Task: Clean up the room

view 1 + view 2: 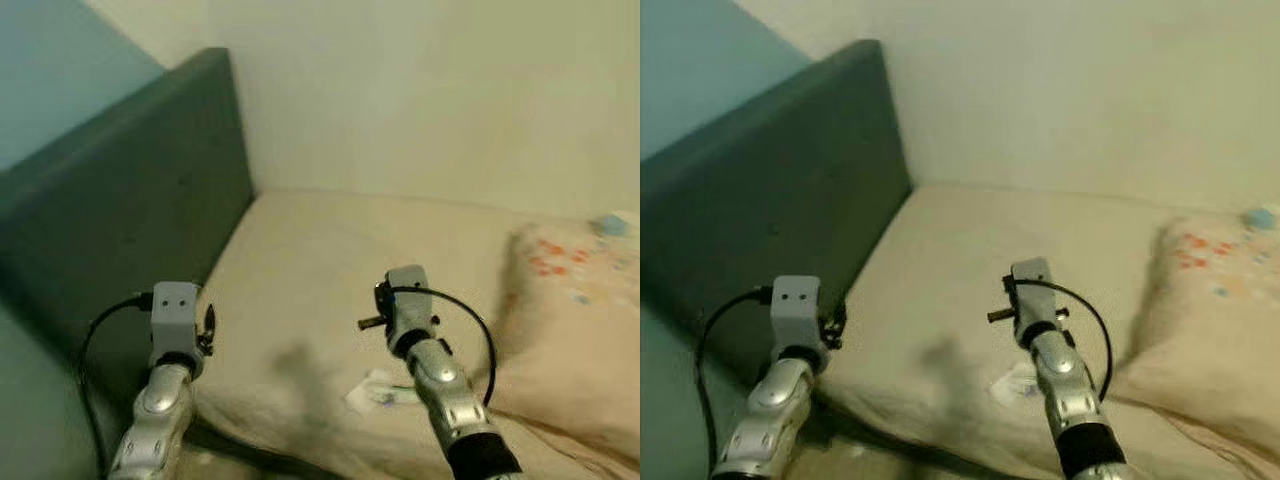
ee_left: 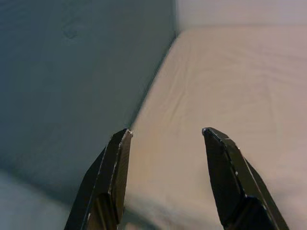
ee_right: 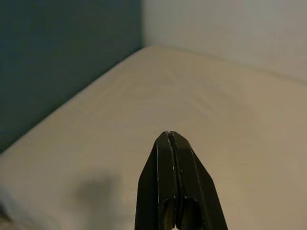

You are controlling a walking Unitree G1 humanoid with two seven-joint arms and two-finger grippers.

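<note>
1. We hold our left hand (image 2: 165, 139) raised near the dark headboard (image 1: 120, 210), fingers apart and empty
2. Our right hand (image 3: 169, 141) hovers over the bed (image 1: 330, 260), fingers pressed together, gripping nothing
3. A small wrapper (image 1: 378, 392) lies on the sheet beside our right forearm, near the patterned pillow (image 1: 570, 330)
4. We judge it best to spread the right fingers, draw back, then descend squarely over that scrap

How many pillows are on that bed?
1. The pillow, patterned with small coloured spots, lies on the bed to the robot's right, near the wall. More may lie beyond the picture's edge.
</note>
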